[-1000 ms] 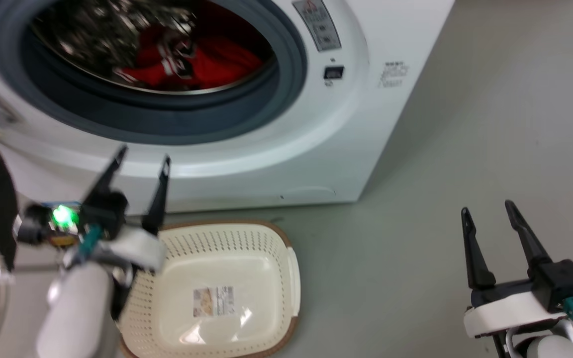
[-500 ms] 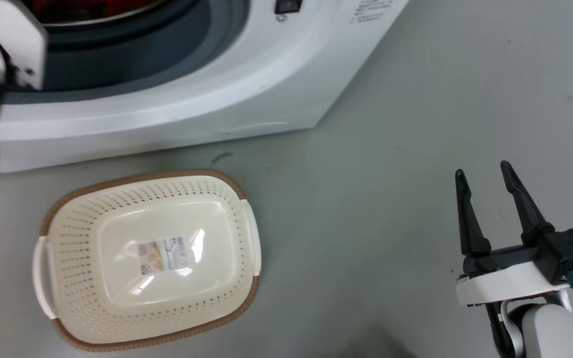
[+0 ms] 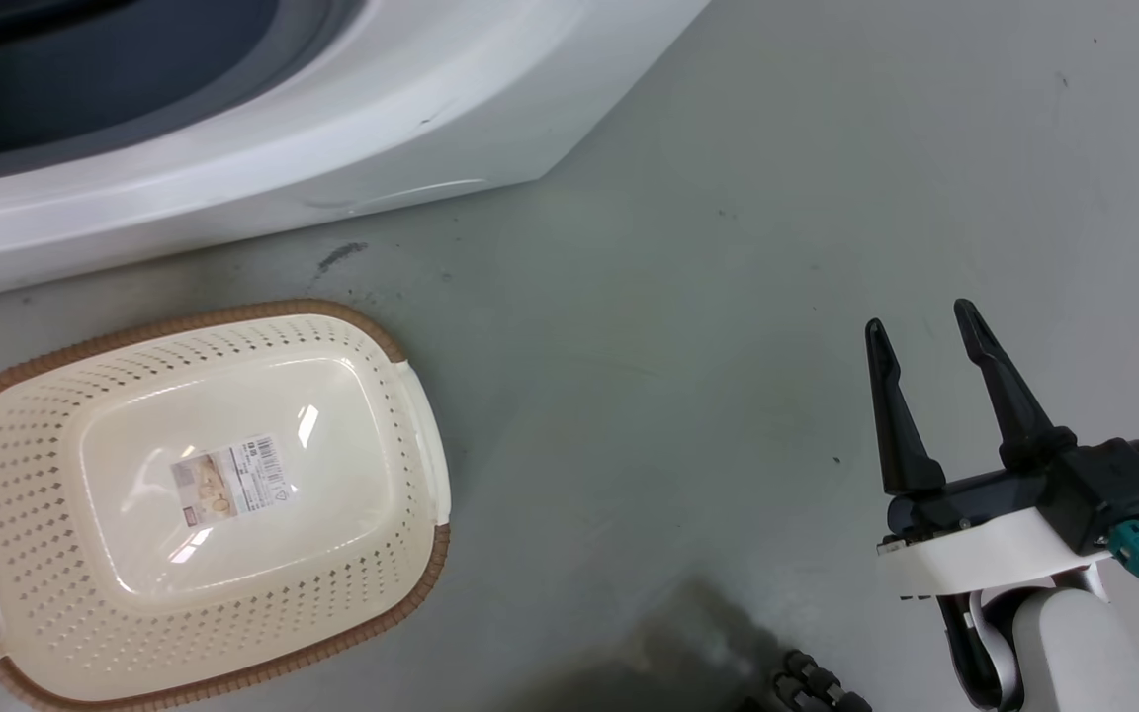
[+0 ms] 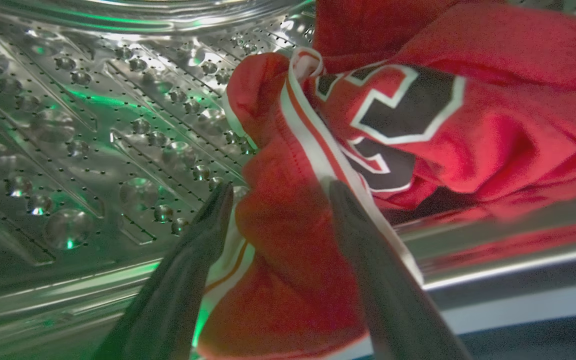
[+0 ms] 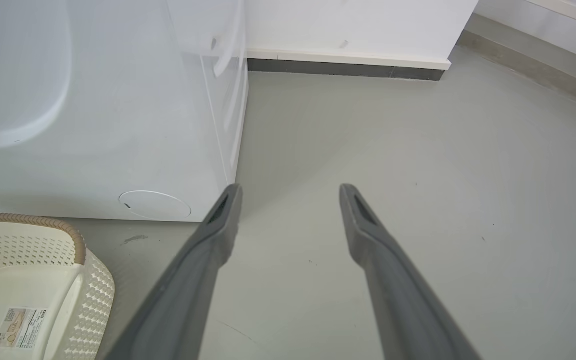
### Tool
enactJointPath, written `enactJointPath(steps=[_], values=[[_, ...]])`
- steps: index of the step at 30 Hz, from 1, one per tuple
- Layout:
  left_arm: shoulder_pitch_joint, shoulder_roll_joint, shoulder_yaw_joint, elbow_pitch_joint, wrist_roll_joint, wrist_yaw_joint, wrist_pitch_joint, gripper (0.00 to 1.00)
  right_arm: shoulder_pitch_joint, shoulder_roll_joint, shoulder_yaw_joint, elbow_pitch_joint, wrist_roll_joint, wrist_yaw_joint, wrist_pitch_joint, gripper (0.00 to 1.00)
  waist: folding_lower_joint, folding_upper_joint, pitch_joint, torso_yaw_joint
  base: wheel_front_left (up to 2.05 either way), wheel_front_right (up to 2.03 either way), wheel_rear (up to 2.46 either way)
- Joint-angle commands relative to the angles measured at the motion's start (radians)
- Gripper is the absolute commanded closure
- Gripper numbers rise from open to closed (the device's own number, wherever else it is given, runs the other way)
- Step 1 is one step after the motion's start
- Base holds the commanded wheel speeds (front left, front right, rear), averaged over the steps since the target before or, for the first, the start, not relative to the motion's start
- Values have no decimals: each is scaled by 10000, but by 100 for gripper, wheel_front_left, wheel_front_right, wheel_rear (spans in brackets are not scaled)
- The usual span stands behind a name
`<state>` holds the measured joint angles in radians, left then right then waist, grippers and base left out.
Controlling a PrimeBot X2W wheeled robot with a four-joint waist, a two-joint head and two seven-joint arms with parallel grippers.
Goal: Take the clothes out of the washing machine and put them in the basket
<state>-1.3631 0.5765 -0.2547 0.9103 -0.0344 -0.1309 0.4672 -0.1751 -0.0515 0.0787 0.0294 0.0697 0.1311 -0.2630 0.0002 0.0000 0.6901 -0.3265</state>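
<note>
Lying basket (image 3: 357, 583), long axis left-right

Label (image 3: 230, 481) in basket (image 3: 26, 465); print too small.

a smooth grey-green floor (image 3: 728, 297) carries the white washing machine (image 3: 382, 119) at the far left and, nearer, the cream perforated laundry basket (image 3: 372, 554) (brown woven-look rim), standing apart from the machine; a dark scuff (image 3: 342, 255) marks the floor between them.
</note>
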Motion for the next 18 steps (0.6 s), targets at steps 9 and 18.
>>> enactJointPath(steps=[9,18], values=[[-607,172,-258,440,-420,16,959,0,-208,21,128,-69,30,-7,-30,0,-2,0,435,-129,0,0,0],[-493,243,-641,470,-1016,16,1353,100,-344,22,87,-76,66,-7,-28,0,-2,0,528,-59,0,0,0]])
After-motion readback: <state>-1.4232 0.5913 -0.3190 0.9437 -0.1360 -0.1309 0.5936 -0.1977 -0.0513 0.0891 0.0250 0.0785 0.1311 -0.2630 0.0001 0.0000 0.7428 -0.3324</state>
